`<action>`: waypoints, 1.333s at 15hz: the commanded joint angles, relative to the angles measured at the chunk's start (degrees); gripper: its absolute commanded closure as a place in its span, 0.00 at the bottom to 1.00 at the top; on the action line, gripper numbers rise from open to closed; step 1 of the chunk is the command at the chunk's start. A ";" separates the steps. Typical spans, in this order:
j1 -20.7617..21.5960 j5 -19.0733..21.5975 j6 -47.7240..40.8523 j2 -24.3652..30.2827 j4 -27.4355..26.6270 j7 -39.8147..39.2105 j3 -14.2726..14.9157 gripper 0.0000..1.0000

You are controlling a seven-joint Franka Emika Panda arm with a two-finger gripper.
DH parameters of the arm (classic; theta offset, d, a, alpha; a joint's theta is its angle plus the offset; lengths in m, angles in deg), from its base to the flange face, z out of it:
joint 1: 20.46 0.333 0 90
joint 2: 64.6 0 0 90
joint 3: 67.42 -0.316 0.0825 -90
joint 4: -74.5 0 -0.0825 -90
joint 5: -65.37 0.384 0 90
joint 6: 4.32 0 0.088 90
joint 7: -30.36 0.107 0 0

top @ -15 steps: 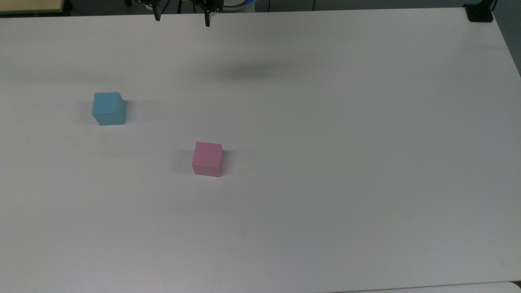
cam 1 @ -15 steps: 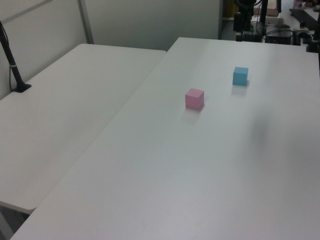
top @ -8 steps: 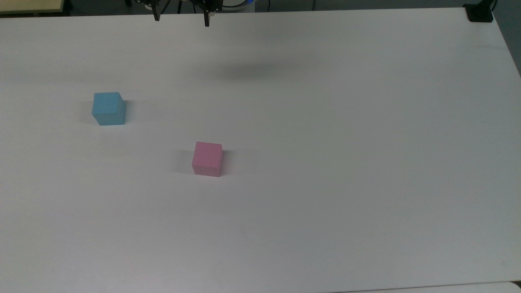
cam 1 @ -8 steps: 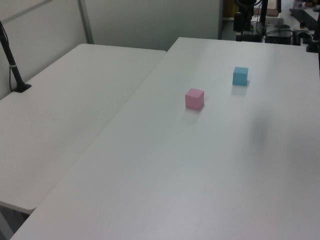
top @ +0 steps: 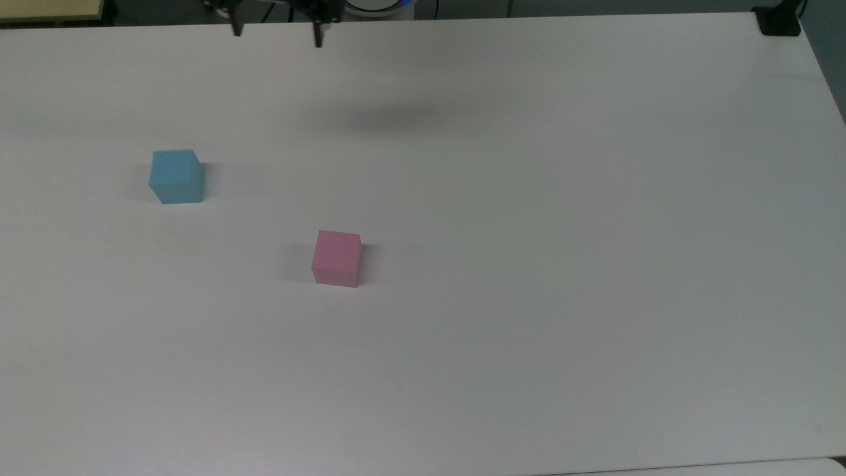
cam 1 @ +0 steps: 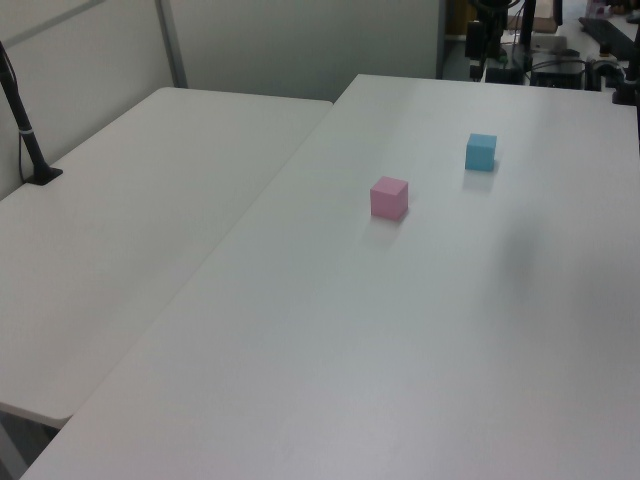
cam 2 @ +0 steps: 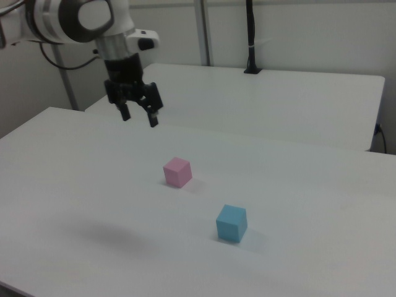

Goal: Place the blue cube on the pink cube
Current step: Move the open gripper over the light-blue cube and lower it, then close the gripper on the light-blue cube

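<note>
White table: blue cube, pink cube apart; fingers spread.

Even, diffuse overhead light; soft faint shadows beside cubes; blurred dark shadow patch on table; no glare.

White rounded arm, black pincer, black cable.

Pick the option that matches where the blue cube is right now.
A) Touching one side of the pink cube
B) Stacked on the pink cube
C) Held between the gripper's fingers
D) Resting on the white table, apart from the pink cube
D: the blue cube sits on the white table with bare tabletop between it and the pink cube, while the open gripper hangs empty in the air above the table.
</note>
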 commanded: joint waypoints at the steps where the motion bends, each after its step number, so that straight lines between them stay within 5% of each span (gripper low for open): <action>1: 2.09 -1.30 5.15 -4.00 -0.43 -1.06 5.23 0.00; 5: 1.21 -1.39 13.67 -12.87 -2.17 -8.41 11.20 0.00; 10: 0.60 -1.30 22.55 -15.60 -8.24 -23.10 17.98 0.00; 20: 0.86 -0.86 35.03 -24.40 -12.11 -23.30 18.42 0.00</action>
